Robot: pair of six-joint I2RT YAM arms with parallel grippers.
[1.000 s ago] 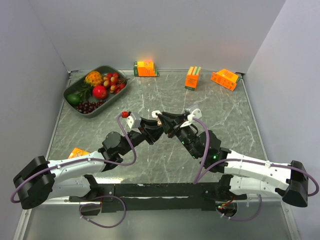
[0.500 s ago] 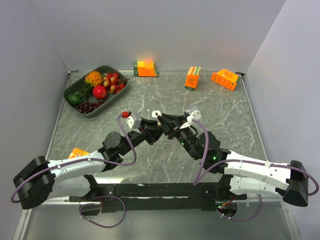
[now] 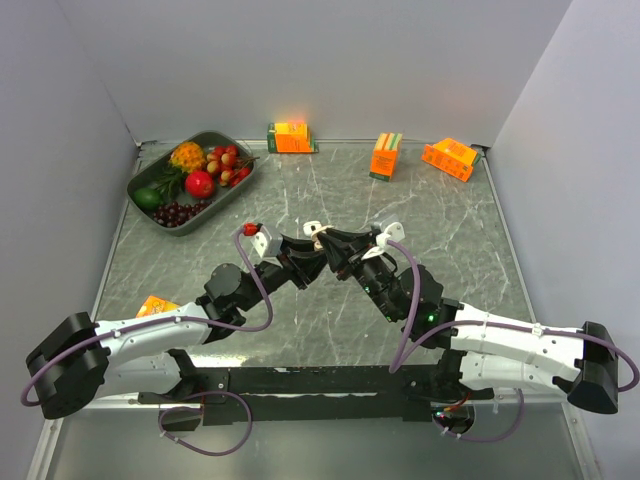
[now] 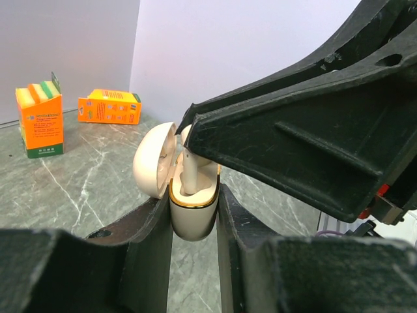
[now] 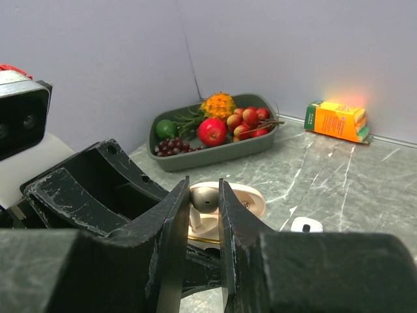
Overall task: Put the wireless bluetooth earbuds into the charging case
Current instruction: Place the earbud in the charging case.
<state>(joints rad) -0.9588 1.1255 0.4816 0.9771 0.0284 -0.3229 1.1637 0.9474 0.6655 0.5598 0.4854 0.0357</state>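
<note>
A pale-beige charging case (image 4: 193,220) with a gold rim is held upright above the table, its lid (image 4: 154,160) swung open. My left gripper (image 4: 194,201) is shut on its body. My right gripper (image 5: 203,194) is shut on one earbud (image 5: 206,198), whose stem points down into the open case (image 5: 251,199). In the top view the left gripper (image 3: 310,252) and right gripper (image 3: 327,241) meet tip to tip at mid-table, with the case (image 3: 317,230) between them. A small white stubby piece (image 5: 306,225) lies on the table beyond the case.
A grey tray (image 3: 226,182) of fruit stands at the back left. Orange cartons stand along the back: one at the centre (image 3: 291,137), another right of it (image 3: 385,155), a third lying at the far right (image 3: 450,158). Another carton (image 3: 155,305) lies by the left arm.
The right gripper has edged slightly toward the left gripper with the earbud. Both grips are unchanged.
</note>
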